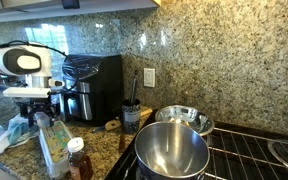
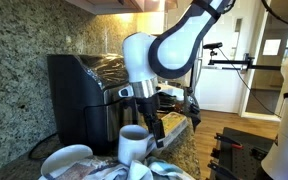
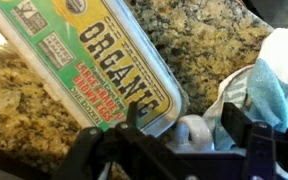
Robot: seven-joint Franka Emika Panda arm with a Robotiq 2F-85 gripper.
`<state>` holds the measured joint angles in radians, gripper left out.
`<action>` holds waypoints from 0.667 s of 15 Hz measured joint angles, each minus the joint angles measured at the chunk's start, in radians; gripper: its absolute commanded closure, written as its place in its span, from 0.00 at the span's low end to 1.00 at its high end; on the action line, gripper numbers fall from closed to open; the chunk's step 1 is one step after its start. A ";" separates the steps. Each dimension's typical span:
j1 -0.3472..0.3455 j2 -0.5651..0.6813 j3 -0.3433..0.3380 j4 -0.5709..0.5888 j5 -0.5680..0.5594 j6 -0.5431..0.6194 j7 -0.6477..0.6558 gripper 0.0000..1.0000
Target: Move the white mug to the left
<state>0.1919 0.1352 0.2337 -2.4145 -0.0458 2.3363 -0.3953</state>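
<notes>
End effector [image 2: 154, 124], dark and two-fingered, on a white arm. Hangs low over the granite bench [image 3: 209, 30], fingers pointing down, just in front of a black air fryer [image 2: 79, 95]. Appears open in the wrist view: dark fingers spread toward either side of the lower edge, nothing clamped between them, though blurred enough to leave some doubt.

White mug [image 2: 134, 143]: stands upright on the bench, mouth up, long axis vertical. Sits just beside the fingers in an exterior view, to the picture's left of them and a little lower, overlapping them there. Cannot tell whether touching. Handle direction unclear. Shows in the wrist view probably as a small rounded white shape [image 3: 194, 130] between the spread fingers near the bottom edge, perhaps rim or handle, too cropped to be sure.

Nearby: a green-and-yellow carton [image 3: 104, 60] labelled ORGANIC, lying close ahead of the fingers, and a crumpled pale cloth [image 3: 274, 75] on the opposite side. Little free room around the mug.

Judgement: approach stage, grasp not yet made. Calls for a short descent, a close across the upright wall or rim, then a carry to the left. Risks clipping the carton or snagging the cloth.
</notes>
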 measured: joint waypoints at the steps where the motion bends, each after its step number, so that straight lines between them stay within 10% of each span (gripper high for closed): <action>1: -0.007 -0.002 0.000 0.002 0.019 -0.009 -0.015 0.13; 10: -0.044 -0.034 -0.010 0.035 0.106 -0.128 -0.101 0.11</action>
<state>0.1483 0.1015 0.2236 -2.3799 0.0602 2.2081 -0.4962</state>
